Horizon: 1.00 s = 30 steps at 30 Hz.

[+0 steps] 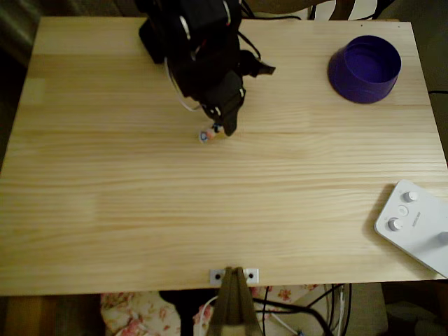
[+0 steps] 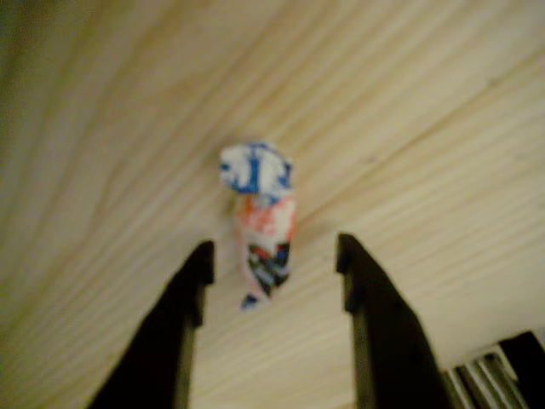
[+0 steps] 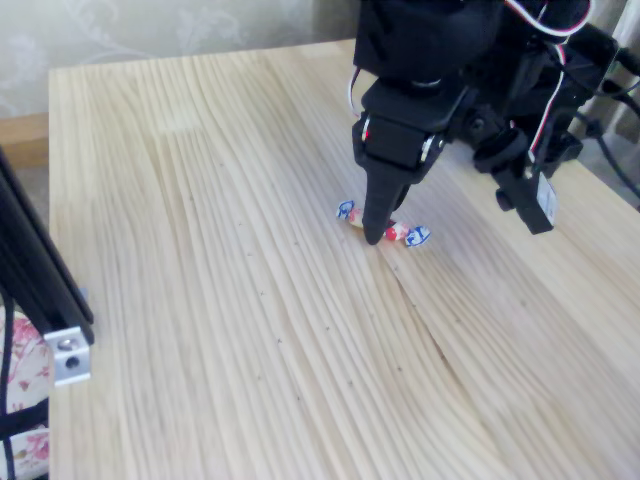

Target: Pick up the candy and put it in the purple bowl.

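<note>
Candy lies flat on the bare tabletop, a bit toward the far edge and left of middle in the overhead view, with the gripper fingers open and straddling its near end, not yet clamped. I'd push slightly further forward so the pads meet the body rather than the twisted tail, then close. Bowl sits at the far right corner, well apart.

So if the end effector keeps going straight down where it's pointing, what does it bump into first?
Probably the candy. The end effector is open, pointing down, a finger on each side of it. The fingertips would likely meet the table just beside it, though depth is hard to judge.
</note>
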{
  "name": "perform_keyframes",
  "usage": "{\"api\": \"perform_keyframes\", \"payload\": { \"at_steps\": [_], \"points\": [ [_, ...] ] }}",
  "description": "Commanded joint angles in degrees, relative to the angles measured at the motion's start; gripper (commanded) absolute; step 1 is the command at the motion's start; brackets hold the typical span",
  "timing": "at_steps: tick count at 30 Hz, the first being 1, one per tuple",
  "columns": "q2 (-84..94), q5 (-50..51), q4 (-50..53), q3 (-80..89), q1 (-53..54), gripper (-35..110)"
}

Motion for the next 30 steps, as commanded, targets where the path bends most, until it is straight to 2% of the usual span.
{"api": "perform_keyframes", "payload": {
  "at_steps": [1,15,17,22,30],
  "points": [
    [0.4,-1.1,-0.8,-0.1,-0.2,21],
    [-0.7,-0.4,-3.6,1.7,-0.7,13],
    [-0.4,-0.3,-4.2,1.8,-0.7,7],
    [0.4,0.1,-4.4,1.8,-0.8,1],
    [2.1,2.6,-3.3,0.4,-1.2,0]
  ]
}}
